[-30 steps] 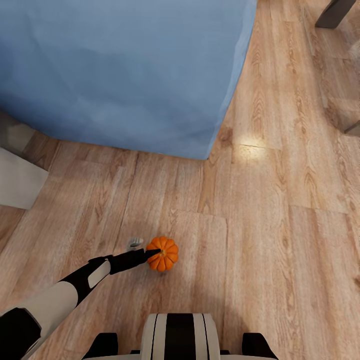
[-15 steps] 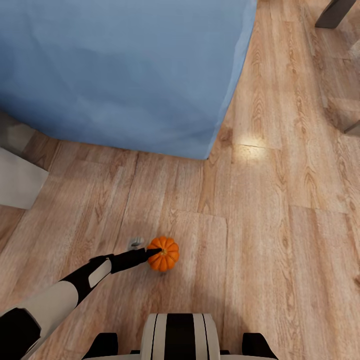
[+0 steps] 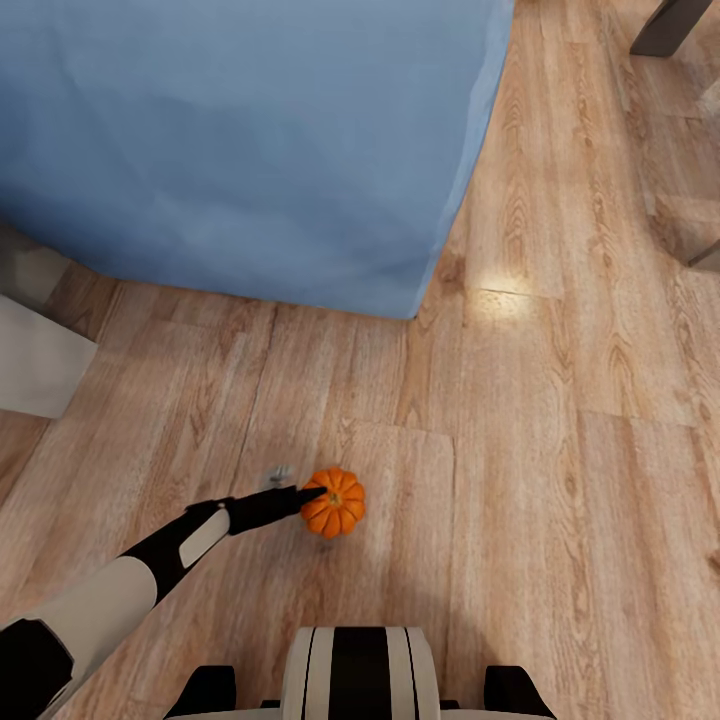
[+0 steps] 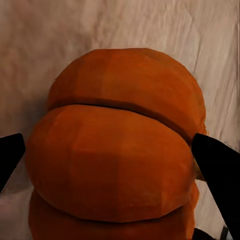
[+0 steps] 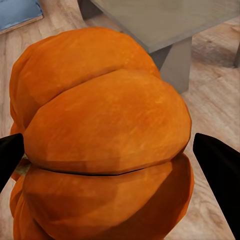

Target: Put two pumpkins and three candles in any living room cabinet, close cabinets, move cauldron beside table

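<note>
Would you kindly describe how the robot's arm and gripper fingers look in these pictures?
The left arm has a glossy white shell with black joint sections, narrowing to a slim black left gripper. In both wrist views, the fingers appear as plain, matte black tapered wedges.

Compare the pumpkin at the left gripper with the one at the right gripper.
The left pumpkin looks dull and shaded; the right pumpkin is brightly lit. The left pumpkin has only pale wooden floor behind it; the right pumpkin has a grey table behind it. Both are orange, ribbed, and flanked by black fingers.
</note>
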`<state>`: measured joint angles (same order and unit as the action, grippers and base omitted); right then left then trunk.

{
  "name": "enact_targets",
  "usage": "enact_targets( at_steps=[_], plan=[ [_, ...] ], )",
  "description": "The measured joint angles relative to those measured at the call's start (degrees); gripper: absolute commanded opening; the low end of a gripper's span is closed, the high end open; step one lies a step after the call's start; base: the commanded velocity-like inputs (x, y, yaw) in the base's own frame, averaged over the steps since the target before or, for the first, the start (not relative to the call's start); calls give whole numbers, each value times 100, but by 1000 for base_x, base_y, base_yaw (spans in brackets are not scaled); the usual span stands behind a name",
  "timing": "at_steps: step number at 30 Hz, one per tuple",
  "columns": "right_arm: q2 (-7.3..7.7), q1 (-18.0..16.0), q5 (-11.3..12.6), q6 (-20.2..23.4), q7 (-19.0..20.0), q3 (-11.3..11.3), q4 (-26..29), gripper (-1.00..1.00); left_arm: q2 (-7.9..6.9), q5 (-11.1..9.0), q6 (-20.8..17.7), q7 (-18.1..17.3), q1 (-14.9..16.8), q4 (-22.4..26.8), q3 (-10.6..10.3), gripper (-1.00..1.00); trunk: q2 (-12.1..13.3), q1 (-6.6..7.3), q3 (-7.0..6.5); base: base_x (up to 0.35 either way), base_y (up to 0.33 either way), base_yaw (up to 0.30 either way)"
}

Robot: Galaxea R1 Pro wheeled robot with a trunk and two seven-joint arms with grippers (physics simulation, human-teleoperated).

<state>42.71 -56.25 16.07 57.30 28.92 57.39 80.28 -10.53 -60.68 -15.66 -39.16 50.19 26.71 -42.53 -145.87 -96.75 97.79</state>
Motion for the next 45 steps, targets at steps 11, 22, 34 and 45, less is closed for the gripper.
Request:
enact_targets(
  at_steps=[11,22,34,45],
  plan=[
    [0,0,-4,-8,0,0,-2,-100,-32,-19,-6,-63,0,320,-3,-100,0,0,0,0,0,0],
    [-9,0,-3,-25,0,-8,5,-100,-27,-9,-227,-74,0,815,243,-100,0,0,0,0,0,0],
    [-17,26,-4,-53,0,-9,5,-100,-19,-9,-379,-73,0,1039,500,-100,0,0,0,0,0,0],
    [-39,450,-3,-56,17,-79,-6,-100,0,-44,-718,-74,1,1045,702,-100,0,-1,0,0,0,0]
  ],
)
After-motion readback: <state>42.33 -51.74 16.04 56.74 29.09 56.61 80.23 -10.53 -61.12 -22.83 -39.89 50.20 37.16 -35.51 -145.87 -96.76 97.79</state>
